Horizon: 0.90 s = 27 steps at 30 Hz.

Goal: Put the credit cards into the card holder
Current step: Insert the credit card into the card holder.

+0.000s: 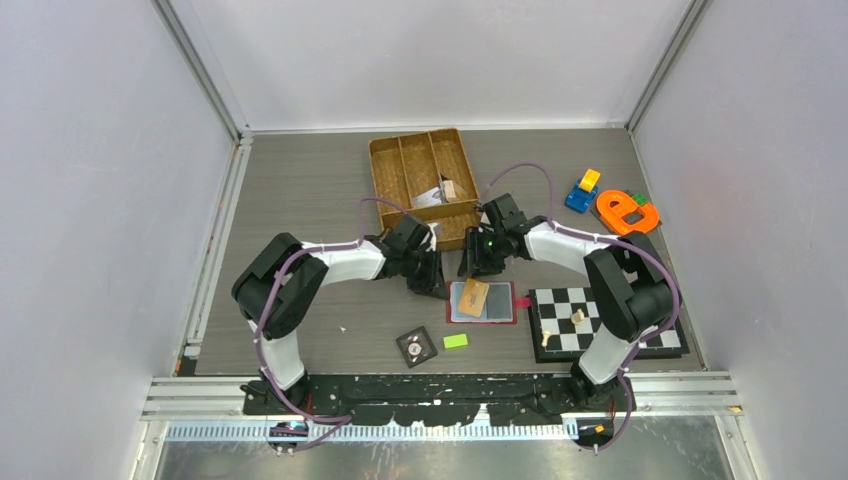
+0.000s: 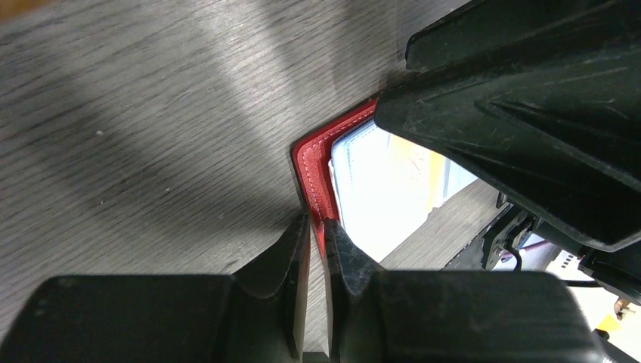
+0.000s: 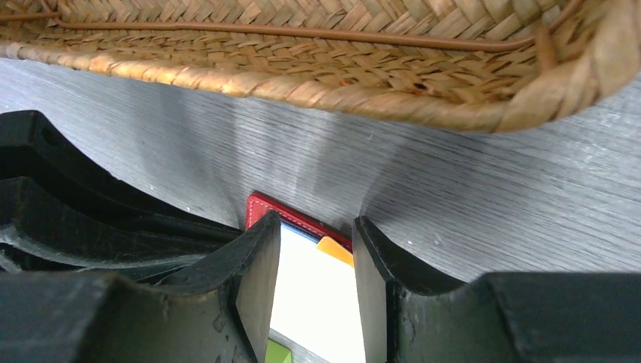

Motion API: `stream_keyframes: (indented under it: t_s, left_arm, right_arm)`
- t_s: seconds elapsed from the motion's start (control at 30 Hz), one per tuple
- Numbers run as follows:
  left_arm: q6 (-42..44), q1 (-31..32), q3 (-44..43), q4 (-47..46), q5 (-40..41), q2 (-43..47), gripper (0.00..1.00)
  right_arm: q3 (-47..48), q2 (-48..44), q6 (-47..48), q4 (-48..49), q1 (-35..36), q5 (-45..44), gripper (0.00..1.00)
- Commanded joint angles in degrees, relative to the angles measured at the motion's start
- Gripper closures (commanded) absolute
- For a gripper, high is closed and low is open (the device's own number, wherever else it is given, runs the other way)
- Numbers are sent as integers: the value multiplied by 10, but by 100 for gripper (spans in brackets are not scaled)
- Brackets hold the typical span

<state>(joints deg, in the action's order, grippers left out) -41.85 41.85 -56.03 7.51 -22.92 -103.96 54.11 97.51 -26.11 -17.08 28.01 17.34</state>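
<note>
The card holder (image 1: 482, 302), a red wallet, lies open on the table with its grey-blue inside facing up. A tan-orange credit card (image 1: 473, 296) lies tilted on its left half. My left gripper (image 1: 438, 288) is at the wallet's left edge. In the left wrist view this gripper (image 2: 316, 227) is shut on the red rim of the card holder (image 2: 311, 162). My right gripper (image 1: 472, 268) hovers over the far edge. In the right wrist view it (image 3: 316, 227) stands open above the card holder (image 3: 261, 206), with a corner of the orange card (image 3: 335, 250) showing between the fingers.
A woven divided tray (image 1: 385, 150) with a few items stands just behind the grippers, close over the right one (image 3: 340, 83). A green block (image 1: 456, 341) and a black dial tile (image 1: 417, 346) lie in front. A chessboard (image 1: 600, 318) sits at the right, toys (image 1: 626, 211) behind it.
</note>
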Motion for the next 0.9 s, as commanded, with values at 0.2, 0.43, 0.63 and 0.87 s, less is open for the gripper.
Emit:
stream_keyframes:
  t_s: [0.2,0.43,0.63,0.87]
  left_arm:
    - [2,3,-6,-13,12,-11,86]
    - [3,4,-2,-14,14,-8,87]
    - [3,5,-1,-15,16,-8,87]
    - [2,7,2,-16,19,-3,87]
  right_arm:
    - [-23,-23,-22,42,6,55,56]
    - [-37,-35,-27,43,12,61,57]
    - [-44,-45,-34,48,18,75,57]
    - [-56,-66,-53,39,23,62,58]
